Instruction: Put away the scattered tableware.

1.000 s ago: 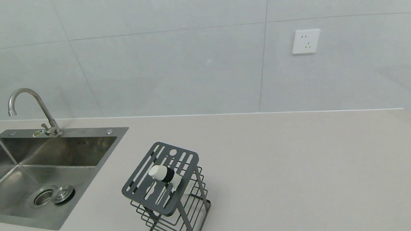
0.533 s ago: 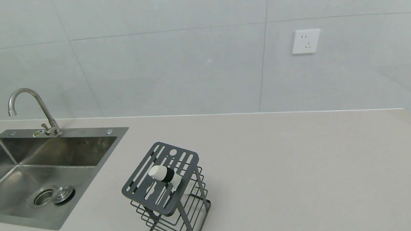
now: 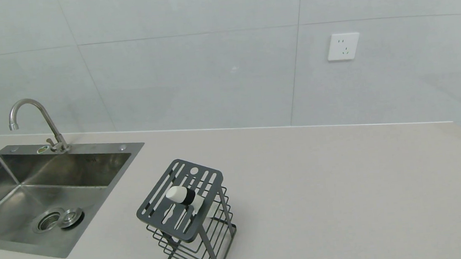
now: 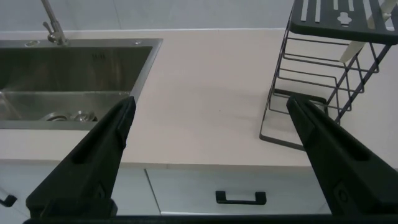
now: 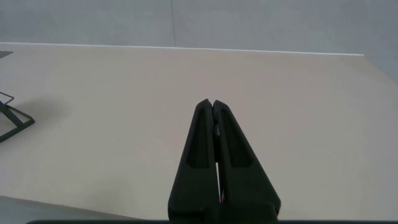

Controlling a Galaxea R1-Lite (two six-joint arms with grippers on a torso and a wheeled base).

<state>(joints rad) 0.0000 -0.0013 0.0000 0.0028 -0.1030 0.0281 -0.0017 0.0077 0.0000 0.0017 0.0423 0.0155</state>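
A dark wire rack [image 3: 188, 220] stands on the beige counter [image 3: 325, 188], right of the sink. A utensil with a white and black handle [image 3: 181, 194] sticks up through a slot in the rack's slotted top; its pale lower part hangs inside the wires. In the left wrist view my left gripper [image 4: 210, 109] is open, held in front of the counter's edge, with the rack [image 4: 323, 81] ahead to one side and nothing between its fingers. My right gripper [image 5: 213, 109] is shut, empty, above bare counter [image 5: 124, 106].
A steel sink [image 3: 29, 195] with a curved tap [image 3: 37, 122] lies at the left, its drain plug [image 3: 69, 217] resting in the basin. A wall socket [image 3: 343, 46] sits on the tiled wall. A drawer handle [image 4: 240, 198] lies under the counter's edge.
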